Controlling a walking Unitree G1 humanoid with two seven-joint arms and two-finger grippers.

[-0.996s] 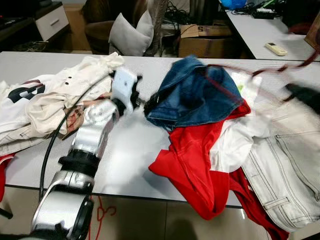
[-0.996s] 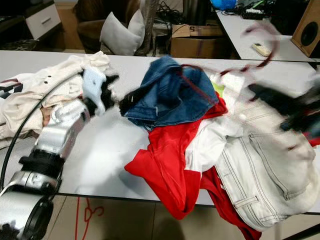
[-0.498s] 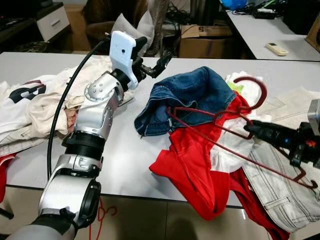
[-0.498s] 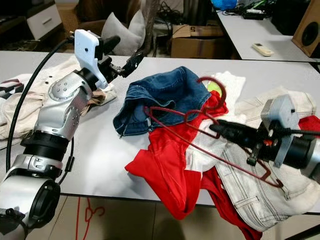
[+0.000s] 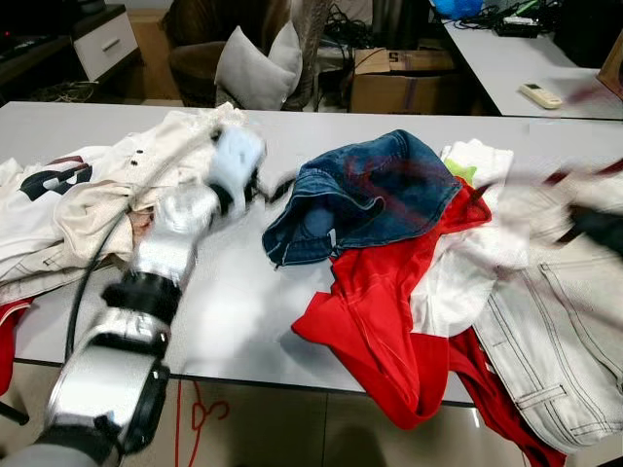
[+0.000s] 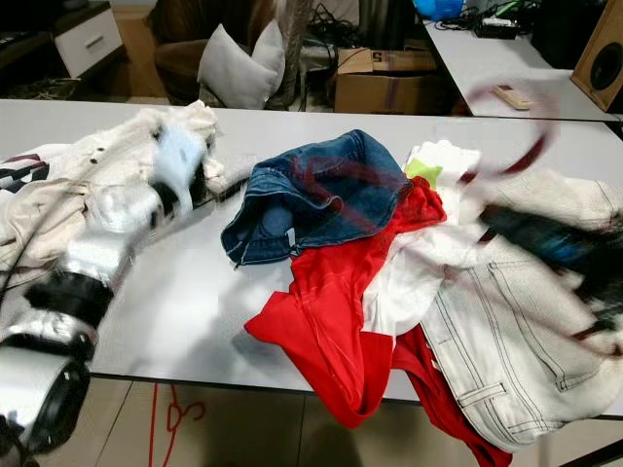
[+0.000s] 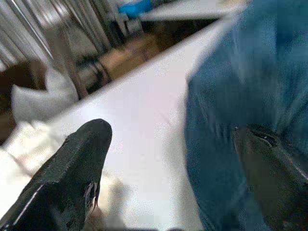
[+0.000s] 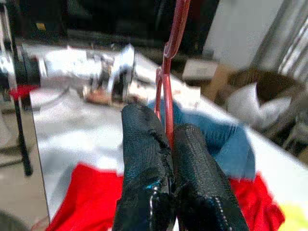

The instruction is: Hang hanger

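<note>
On the near edge of the grey desk (image 5: 243,321) lay a red garment (image 5: 375,321) and pale jeans (image 5: 545,360), sharp in the head views. Beyond them the blue denim piece (image 5: 375,190) sat mid-desk. The right pincer (image 8: 171,139) was a dark smear over the jeans from the head, yet its wrist view showed both fingers pressed tight on the red hanger (image 8: 169,72), whose hook rose above them. The left pincer (image 7: 173,144) blurred from above beside the denim; its wrist view showed the fingers spread wide, empty. Farthest back stood a grey cushion (image 5: 255,66).
</note>
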